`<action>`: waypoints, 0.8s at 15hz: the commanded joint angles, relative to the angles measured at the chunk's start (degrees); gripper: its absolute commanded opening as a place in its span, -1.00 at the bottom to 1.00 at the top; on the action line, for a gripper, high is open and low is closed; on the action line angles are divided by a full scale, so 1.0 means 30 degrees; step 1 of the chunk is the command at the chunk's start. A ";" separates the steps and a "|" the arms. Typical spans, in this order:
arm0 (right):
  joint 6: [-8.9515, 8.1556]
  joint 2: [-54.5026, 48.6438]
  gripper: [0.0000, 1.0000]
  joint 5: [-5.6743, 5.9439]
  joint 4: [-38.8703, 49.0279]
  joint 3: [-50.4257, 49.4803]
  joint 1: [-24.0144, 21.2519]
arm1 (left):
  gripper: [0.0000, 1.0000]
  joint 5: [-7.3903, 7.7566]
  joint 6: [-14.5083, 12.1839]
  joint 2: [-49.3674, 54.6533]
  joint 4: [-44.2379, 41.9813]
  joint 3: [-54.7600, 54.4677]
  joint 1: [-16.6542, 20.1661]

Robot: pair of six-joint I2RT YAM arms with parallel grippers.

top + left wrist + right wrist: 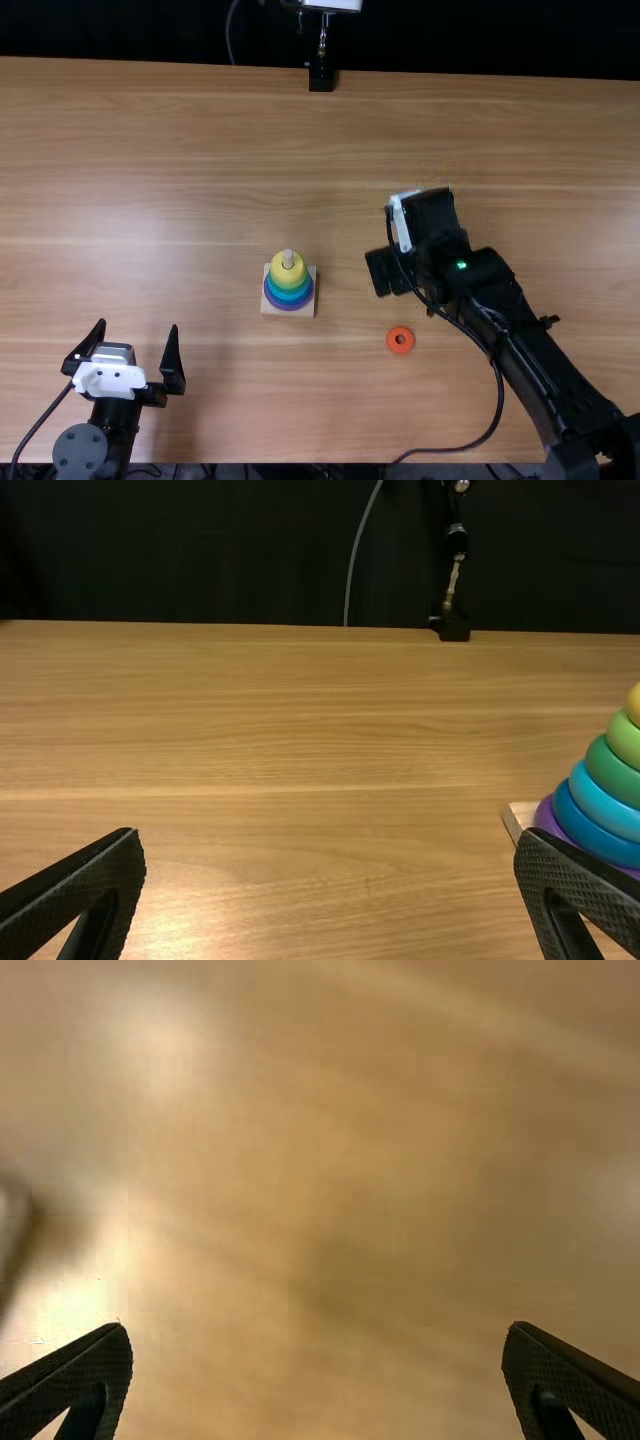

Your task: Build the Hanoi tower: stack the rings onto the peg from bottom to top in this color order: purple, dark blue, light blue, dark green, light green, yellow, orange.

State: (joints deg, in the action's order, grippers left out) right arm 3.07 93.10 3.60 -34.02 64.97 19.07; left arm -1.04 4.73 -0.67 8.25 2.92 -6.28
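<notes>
In the top view, a wooden base near the middle holds the stacked rings around its peg, with yellow uppermost. The left wrist view shows the same stack: purple, dark blue, light blue, dark green, light green, then yellow. The orange ring lies flat on the table, right of the stack. My right gripper is above the table, up and slightly left of that ring; its fingers stand wide apart. At the lower left, my left gripper is open with nothing between its fingers.
The wooden table reaches back to a dark backdrop, where a black stand rises at the far edge. A black cable loops beside the right arm near the table's front edge.
</notes>
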 commanded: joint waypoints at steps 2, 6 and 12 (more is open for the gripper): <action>-0.0004 -0.1883 1.00 -0.2816 0.0034 -0.1852 -0.0234 | 1.00 0.0170 -0.0066 0.0222 0.0238 -0.0855 0.0190; -0.0074 -0.2908 1.00 -0.2886 -0.0071 -0.3815 -0.0204 | 1.00 0.0170 -0.0066 0.0222 0.0238 -0.0855 0.0190; -0.0215 -0.2879 1.00 -0.2921 -0.0493 -0.4313 -0.0116 | 1.00 0.0170 -0.0066 0.0222 0.0238 -0.0855 0.0190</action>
State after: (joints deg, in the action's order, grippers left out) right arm 2.92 85.12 -4.64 -35.64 52.80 19.07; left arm -1.04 4.75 -0.67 8.25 2.92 -6.28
